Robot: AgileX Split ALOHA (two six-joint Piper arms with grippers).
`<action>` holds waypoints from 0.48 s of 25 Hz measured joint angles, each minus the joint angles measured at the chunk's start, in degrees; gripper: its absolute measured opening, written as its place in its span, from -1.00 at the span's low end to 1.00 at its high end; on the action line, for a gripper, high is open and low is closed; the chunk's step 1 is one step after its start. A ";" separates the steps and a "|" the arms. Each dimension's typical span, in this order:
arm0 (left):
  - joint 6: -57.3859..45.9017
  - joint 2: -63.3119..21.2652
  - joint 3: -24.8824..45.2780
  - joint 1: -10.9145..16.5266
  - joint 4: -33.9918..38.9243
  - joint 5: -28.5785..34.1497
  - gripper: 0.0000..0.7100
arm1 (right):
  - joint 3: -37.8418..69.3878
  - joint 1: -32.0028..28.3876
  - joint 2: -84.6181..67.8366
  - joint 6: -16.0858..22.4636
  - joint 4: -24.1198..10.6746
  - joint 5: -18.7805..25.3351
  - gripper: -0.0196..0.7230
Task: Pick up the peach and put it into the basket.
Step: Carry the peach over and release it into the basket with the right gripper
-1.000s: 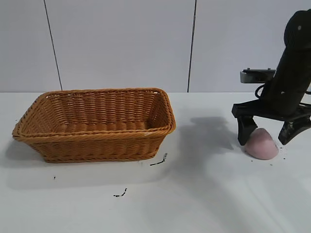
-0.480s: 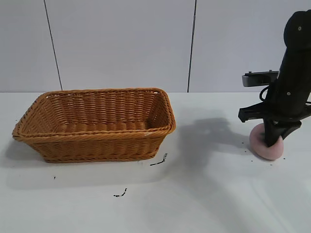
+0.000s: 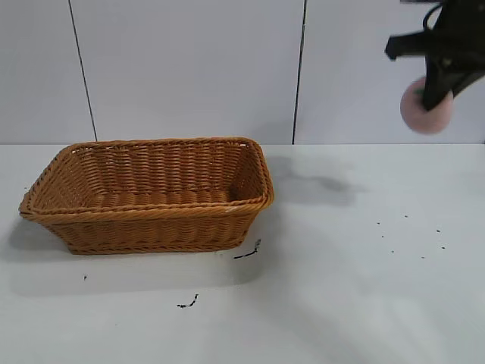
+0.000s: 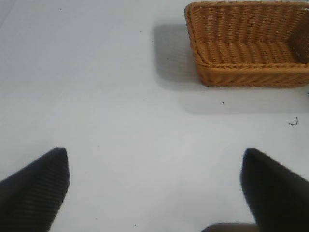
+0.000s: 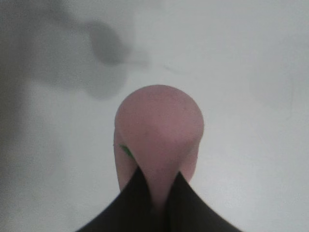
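The pale pink peach (image 3: pixel 427 106) hangs high above the table at the far right, pinched by my right gripper (image 3: pixel 438 89), which is shut on it. In the right wrist view the peach (image 5: pixel 159 128) bulges out past the two dark fingertips (image 5: pixel 137 195), squeezed between them, with a green stem spot on its side. The orange-brown wicker basket (image 3: pixel 151 216) stands on the table at the left, well apart from the peach. My left gripper (image 4: pixel 154 186) stands open over bare table, with the basket (image 4: pixel 251 72) farther off in its view.
The white table (image 3: pixel 341 288) carries small black marks in front of the basket (image 3: pixel 246 252) and dark specks at the right where the peach lay. A grey panelled wall stands behind.
My right gripper closed on the peach and lifted it from the table high up. The basket and the left arm have not moved.
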 joint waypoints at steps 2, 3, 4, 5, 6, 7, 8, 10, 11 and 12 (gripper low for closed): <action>0.00 0.00 0.00 0.00 0.00 0.00 0.95 | -3.32 1.49 0.11 -0.17 0.39 1.54 -1.00; 0.00 0.00 0.00 0.00 0.00 0.00 0.95 | -4.62 2.37 0.44 -0.17 0.46 1.97 -1.00; 0.00 0.00 0.00 0.00 0.00 0.00 0.95 | -6.29 3.54 0.82 -0.21 0.54 2.03 -1.00; 0.00 0.00 0.00 0.00 0.00 0.00 0.95 | -8.03 4.89 1.38 -0.21 0.60 2.03 -1.00; 0.00 0.00 0.00 0.00 0.00 0.00 0.95 | -9.76 6.36 2.06 -0.21 0.99 2.03 -1.00; 0.00 0.00 0.00 0.00 0.00 0.00 0.95 | -11.23 7.76 2.69 -0.21 1.41 2.15 -1.00; 0.00 0.00 0.00 0.00 0.00 0.00 0.95 | -13.00 9.56 3.43 -0.21 1.84 2.15 -1.00; 0.00 0.00 0.00 0.00 0.00 0.00 0.95 | -16.12 13.31 5.15 -0.21 2.47 2.20 -1.00; 0.00 0.00 0.00 0.00 0.00 0.00 0.95 | -17.68 15.51 5.90 -0.21 2.69 2.13 -1.00; 0.00 0.00 0.00 0.00 0.00 0.00 0.95 | -19.01 17.78 6.89 -0.21 2.87 2.07 -1.00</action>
